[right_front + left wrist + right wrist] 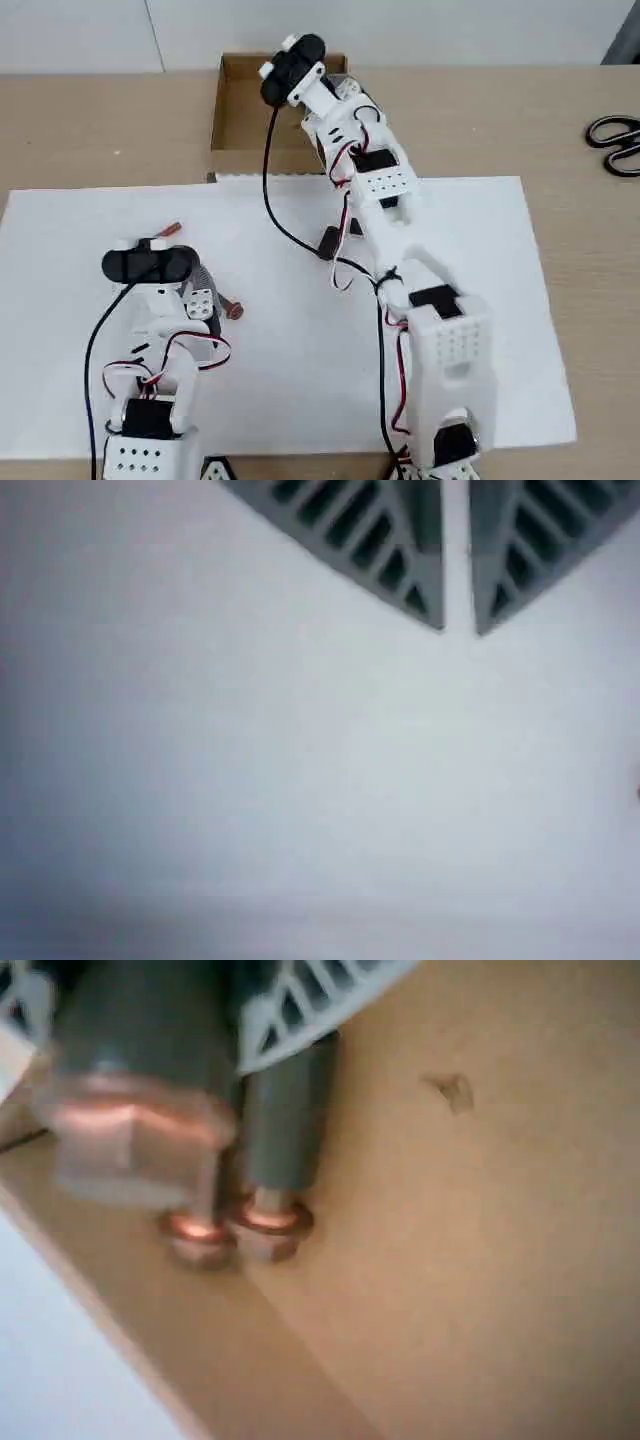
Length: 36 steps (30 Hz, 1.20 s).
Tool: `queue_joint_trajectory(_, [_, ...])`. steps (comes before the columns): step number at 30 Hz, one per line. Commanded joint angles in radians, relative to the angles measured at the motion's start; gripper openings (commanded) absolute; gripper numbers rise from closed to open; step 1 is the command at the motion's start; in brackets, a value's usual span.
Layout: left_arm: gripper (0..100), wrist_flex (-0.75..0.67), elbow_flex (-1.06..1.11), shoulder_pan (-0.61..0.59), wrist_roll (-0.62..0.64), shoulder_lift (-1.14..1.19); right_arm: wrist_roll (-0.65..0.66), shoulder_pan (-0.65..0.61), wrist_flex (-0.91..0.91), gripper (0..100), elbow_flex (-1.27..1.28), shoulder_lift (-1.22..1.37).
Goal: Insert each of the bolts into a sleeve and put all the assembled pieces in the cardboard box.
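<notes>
Right gripper is clamped on an assembled piece, a grey sleeve with the copper bolt head poking out. It's hanging just over the floor of the cardboard box, and two other pieces lie right beside it. Left gripper sits low over the white paper, fingers pretty much pressed together, nothing between them. There's one loose bolt on the paper near the left arm, and another bolt right next to it.
</notes>
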Motion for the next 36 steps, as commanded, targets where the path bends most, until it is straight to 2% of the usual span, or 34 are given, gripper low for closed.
queue_joint_trajectory(1, [1,-0.011,-0.002,-0.005,-0.002,0.005,0.091,-0.036,-0.035,0.4,-0.204,0.081])
queue_joint_trajectory(5, [1,-0.011,-0.002,-0.005,-0.002,0.005,0.167,-0.036,-0.028,0.5,-0.273,0.177])
queue_joint_trajectory(12, [1,-0.011,-0.002,-0.005,-0.002,0.005,0.172,-0.042,-0.024,0.9,-0.301,0.208])
queue_joint_trajectory(19, [1,-0.011,-0.002,-0.005,-0.002,0.005,0.169,-0.039,0.067,19.7,-0.305,0.202])
queue_joint_trajectory(26, [1,-0.011,-0.002,-0.005,-0.002,0.005,0.169,-0.045,0.082,14.5,-0.313,0.182])
queue_joint_trajectory(32, [1,-0.011,-0.002,-0.005,-0.002,0.005,0.161,-0.074,0.326,0.0,-0.345,0.024])
queue_joint_trajectory(36, [1,-0.011,-0.002,-0.005,-0.002,0.005,0.161,-0.071,0.456,0.2,-0.345,-0.067])
